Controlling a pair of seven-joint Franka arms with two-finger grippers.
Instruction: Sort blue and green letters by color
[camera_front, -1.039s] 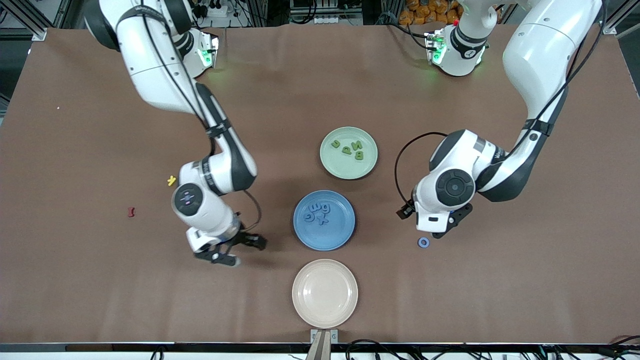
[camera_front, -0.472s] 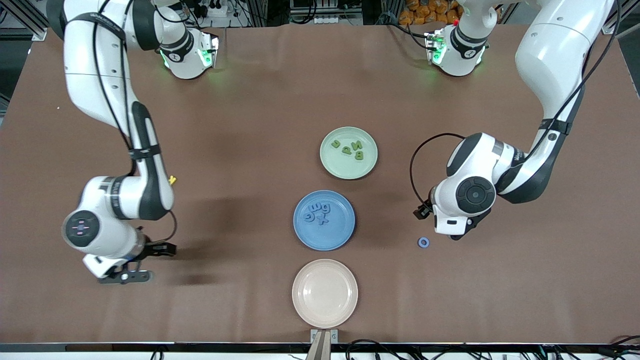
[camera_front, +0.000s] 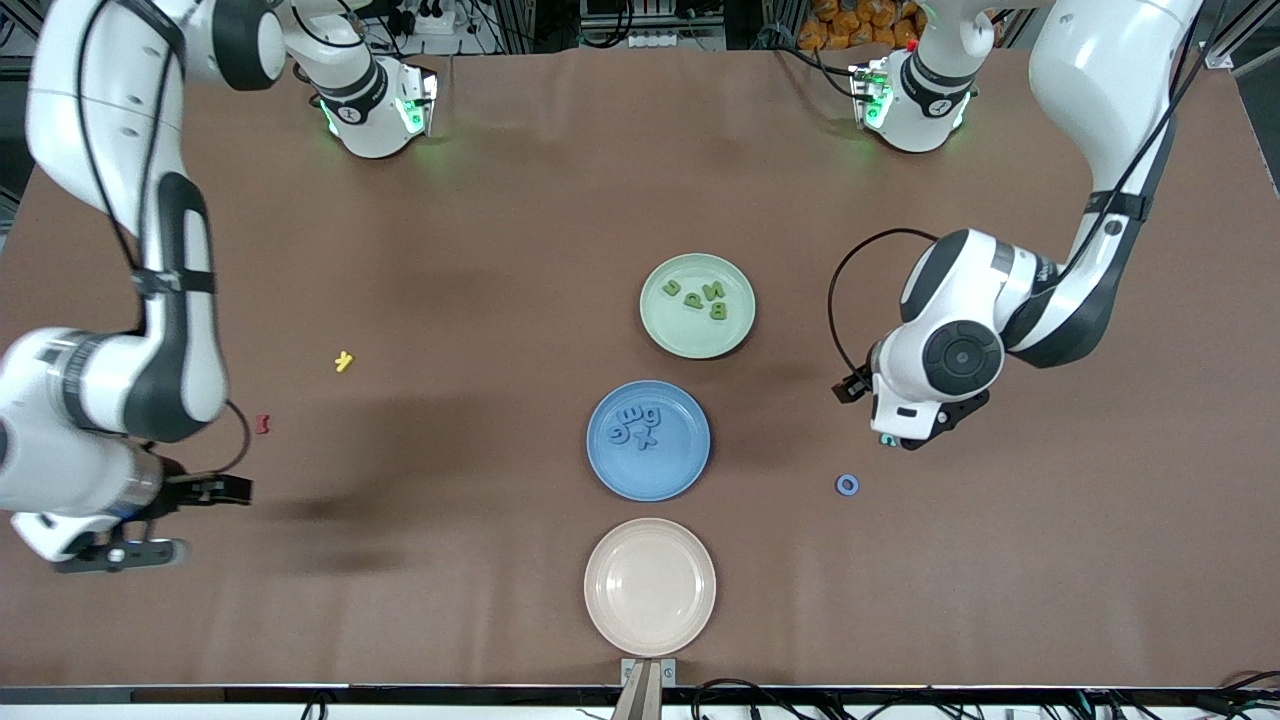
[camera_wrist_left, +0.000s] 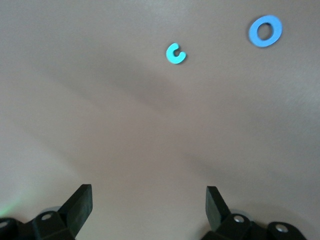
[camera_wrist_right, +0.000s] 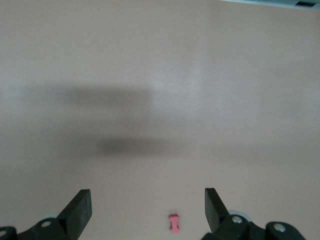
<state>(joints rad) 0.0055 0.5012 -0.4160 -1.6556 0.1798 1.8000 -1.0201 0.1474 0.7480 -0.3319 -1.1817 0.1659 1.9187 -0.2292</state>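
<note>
Several olive green letters (camera_front: 704, 296) lie on the pale green plate (camera_front: 668, 335). Several blue letters (camera_front: 638, 424) lie on the blue plate (camera_front: 665, 475). A blue O (camera_front: 847, 485) lies on the bare table toward the left arm's end; it also shows in the left wrist view (camera_wrist_left: 265, 31). A small cyan C-shaped piece (camera_wrist_left: 175, 53) lies beside it, just under the left hand (camera_front: 887, 439). My left gripper (camera_wrist_left: 147, 207) is open and empty over the table by these two pieces (camera_front: 905, 440). My right gripper (camera_front: 212, 520) is open and empty at the right arm's end; it shows in the right wrist view (camera_wrist_right: 147, 207).
An empty beige plate (camera_front: 650, 586) stands nearest the front camera. A tiny yellow letter (camera_front: 344, 361) and a tiny dark red letter (camera_front: 263, 424) lie toward the right arm's end; the red one shows between my right fingers (camera_wrist_right: 174, 223).
The right arm has swung away from the blue plate to its own end of the table. The left gripper has drawn back from the blue O, and the cyan piece now shows.
</note>
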